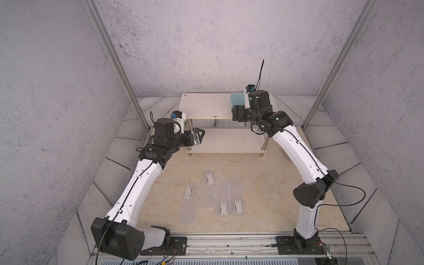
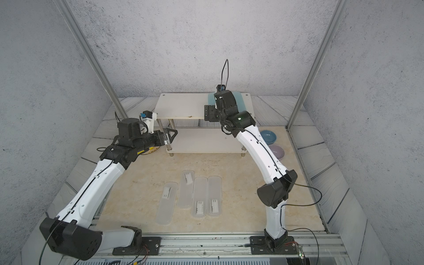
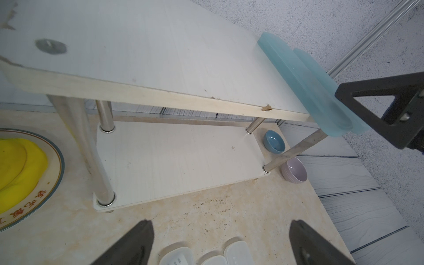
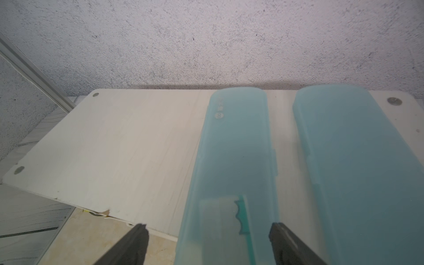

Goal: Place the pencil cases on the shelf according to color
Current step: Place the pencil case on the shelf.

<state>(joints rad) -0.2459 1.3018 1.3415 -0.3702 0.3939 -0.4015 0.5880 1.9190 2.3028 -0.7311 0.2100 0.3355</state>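
Observation:
The shelf stands at the back of the table, its lower board bare. Two teal pencil cases lie side by side at the right end of the top board, their near ends overhanging the front edge. My right gripper is open and straddles the near end of the left teal case without clamping it. Several frosted pencil cases lie in a row on the table in front. My left gripper is open and holds nothing, beside the shelf's left legs.
A blue bowl and a lilac bowl sit right of the shelf. A plate holding something yellow sits left of the shelf, under my left arm. Aluminium posts rise at both back corners.

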